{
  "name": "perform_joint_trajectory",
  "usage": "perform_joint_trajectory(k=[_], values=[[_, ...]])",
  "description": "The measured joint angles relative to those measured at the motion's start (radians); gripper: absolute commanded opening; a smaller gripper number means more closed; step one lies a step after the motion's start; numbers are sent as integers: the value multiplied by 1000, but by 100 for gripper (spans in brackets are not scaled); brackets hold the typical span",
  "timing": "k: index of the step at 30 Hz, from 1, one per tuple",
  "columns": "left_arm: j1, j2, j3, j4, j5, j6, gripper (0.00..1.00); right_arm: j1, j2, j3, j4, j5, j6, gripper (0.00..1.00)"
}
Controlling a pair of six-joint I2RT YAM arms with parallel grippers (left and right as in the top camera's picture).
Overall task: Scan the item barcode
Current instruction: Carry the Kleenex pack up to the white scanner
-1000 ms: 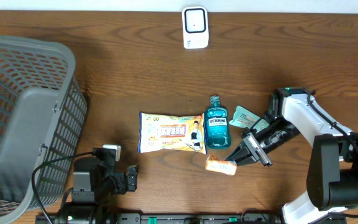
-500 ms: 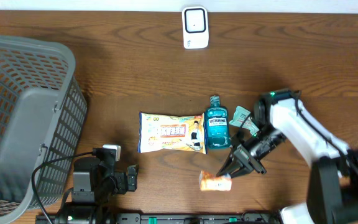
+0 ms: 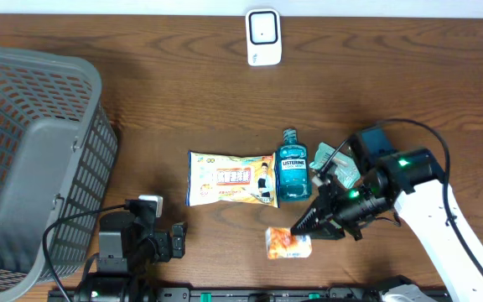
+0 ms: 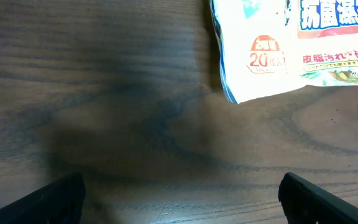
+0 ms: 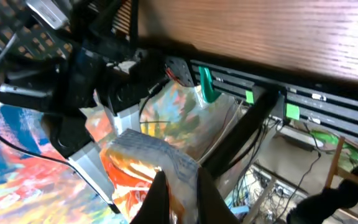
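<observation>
While the right gripper (image 3: 302, 228) clamps a small orange packet (image 3: 288, 243) by one crimped end, we find the item near the table's front edge. It sits just in front of the blue mouthwash bottle (image 3: 292, 172) and well apart from the white device (image 3: 263, 37) at the far edge, which we take for the scanner. From the right wrist camera, the packet shows crinkled, glossy film bunched between the closed fingers (image 5: 160, 196).

We judge it light, soft and rather slippery. It is likely to flop or twist about the pinch, and a squeeze across its middle might crush whatever is inside. The sealed end seems the sound place to hold, since it leaves both printed faces free for the reader. We cannot make out a barcode in any view.

The left gripper (image 4: 182, 205) hangs low over bare wood with its jaws spread wide and holding nothing, beside a corner of the wipes pack (image 4: 291, 50).
</observation>
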Motion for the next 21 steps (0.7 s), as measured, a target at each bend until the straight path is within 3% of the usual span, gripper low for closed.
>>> perform_joint_trajectory(k=[7, 12, 16, 21], values=[[0, 0, 0, 0, 0, 0, 99, 0, -83, 0, -11, -15, -10, 1], [0, 0, 0, 0, 0, 0, 99, 0, -254, 0, 23, 17, -51, 1], [0, 0, 0, 0, 0, 0, 99, 2, -374, 0, 182, 176, -16, 1], [0, 0, 0, -1, 0, 0, 99, 3, -444, 0, 454, 517, 74, 1]])
